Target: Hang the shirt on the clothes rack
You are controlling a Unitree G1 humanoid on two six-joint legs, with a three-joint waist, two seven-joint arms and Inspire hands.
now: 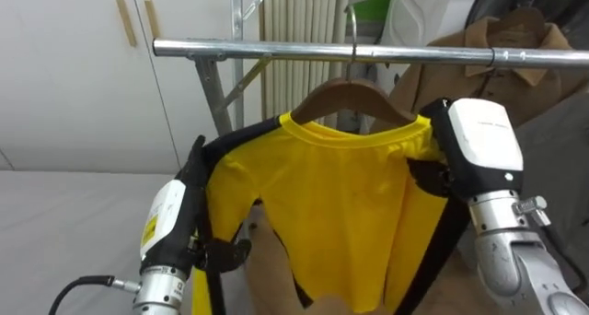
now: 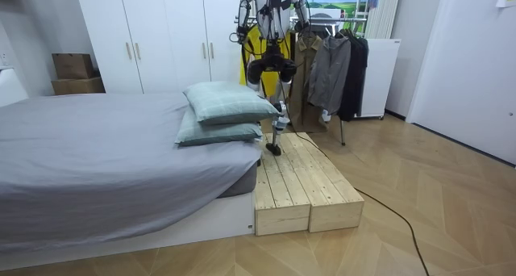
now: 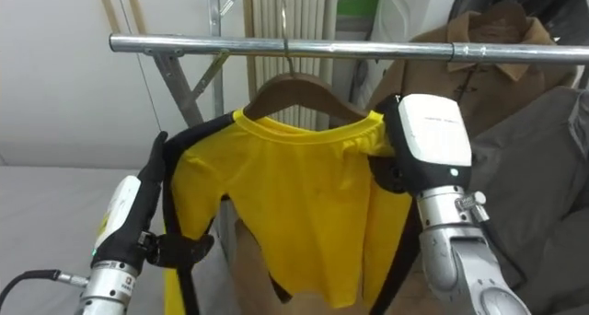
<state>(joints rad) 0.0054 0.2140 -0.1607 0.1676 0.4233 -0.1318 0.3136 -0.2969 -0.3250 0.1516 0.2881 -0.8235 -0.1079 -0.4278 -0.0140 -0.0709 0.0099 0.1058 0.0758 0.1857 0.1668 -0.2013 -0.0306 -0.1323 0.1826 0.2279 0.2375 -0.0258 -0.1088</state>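
Dark fingers (image 1: 194,163) of the left hand (image 1: 173,212) straight and close together, pointing up along the black sleeve edge at the left shoulder of the yellow shirt with black sleeves (image 1: 340,204) and touching the cloth; thumb stuck out sideways toward the black stripe hanging below. Yellow label (image 1: 150,230) on the white back of that hand, print too small to read. Right hand (image 1: 480,140) up at the shirt's right shoulder, white back toward the camera, dark fingers shut on the yellow cloth. Shirt draped over a curved brown wooden hanger (image 1: 354,92), hem hanging free between the two hands. Hanger's thin metal hook (image 1: 352,34) sticking up in front of the shiny round metal rail (image 1: 258,48), not yet hung on it, near the rail's middle. Toward the rail's right end, a tan collared shirt (image 1: 502,34) and a grey garment (image 1: 552,140). Behind the rail's left end, white wardrobe doors with pale wooden handles (image 1: 74,75). In the room view, standing upright at the far end of a pale wooden plank platform (image 2: 298,183), by the corner of a grey-covered bed (image 2: 97,163), both arms up at the rack.
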